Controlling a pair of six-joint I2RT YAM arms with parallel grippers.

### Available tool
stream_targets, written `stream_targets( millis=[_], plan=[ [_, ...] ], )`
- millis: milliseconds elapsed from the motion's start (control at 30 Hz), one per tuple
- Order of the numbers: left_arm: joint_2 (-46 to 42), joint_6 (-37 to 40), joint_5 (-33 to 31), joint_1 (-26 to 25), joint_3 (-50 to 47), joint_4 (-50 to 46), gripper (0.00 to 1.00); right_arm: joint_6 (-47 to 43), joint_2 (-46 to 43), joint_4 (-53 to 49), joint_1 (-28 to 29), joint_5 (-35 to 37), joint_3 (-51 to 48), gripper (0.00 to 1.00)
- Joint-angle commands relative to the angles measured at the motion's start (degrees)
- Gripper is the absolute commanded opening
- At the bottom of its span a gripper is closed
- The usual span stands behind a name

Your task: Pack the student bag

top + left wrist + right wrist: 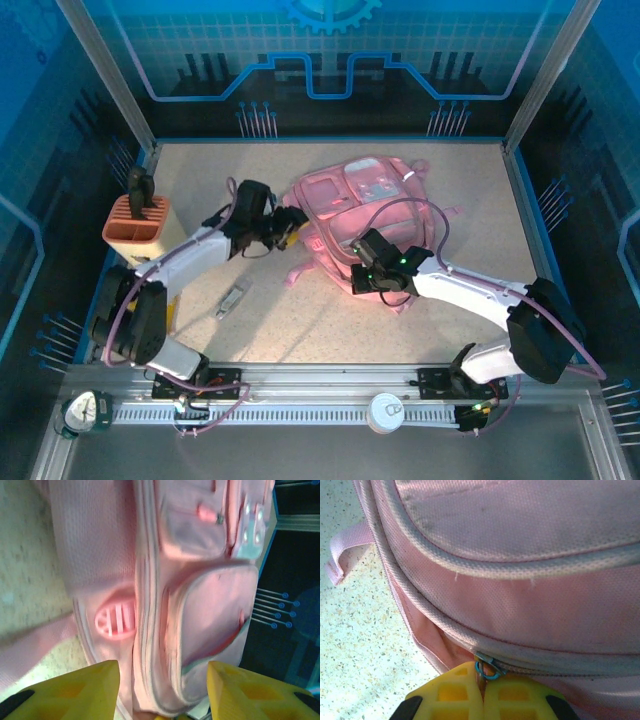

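Right gripper (482,692) is pinched shut on the small blue-ringed zipper pull (487,670) of the large soft pink fabric backpack (345,195), laid just above centre of the top view, presumably for unzipping; left gripper (162,680) is held open, empty, beside it.

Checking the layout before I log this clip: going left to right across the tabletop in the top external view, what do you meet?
Salmon-orange pen holder box → small pale object lying flat on the table → left gripper → pink student bag.
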Motion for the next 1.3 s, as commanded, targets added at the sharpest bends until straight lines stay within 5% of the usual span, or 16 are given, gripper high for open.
stream_targets(
  millis=[0,500,633,933,1267],
  plan=[
    [-2.29,-7.41,-3.34,-4.1,-4.33,5.23,0.5,0.72,-0.42,2.0,1.48,-1.66,-0.44,0.0],
    [10.46,-17.64,-11.09,-19.35,-3.77,17.11,0.42,0.77,0.77,2.24,1.63,-0.73,0.31,0.0],
    [13.61,-19.68,-13.35,-19.91,-3.66,20.41,0.41,1.16,1.42,3.15,1.7,-1.47,0.36,0.0],
    [15.17,-16.09,-17.9,-19.97,-1.51,23.13,0.0,0.03,0.4,-1.34,1.67,2.66,2.67,0.0],
    [9.49,-7.64,-18.75,-15.7,-1.66,11.37,0.0,-2.35,-9.83,-7.01,-5.17,5.39,-5.02,0.0]
  ],
)
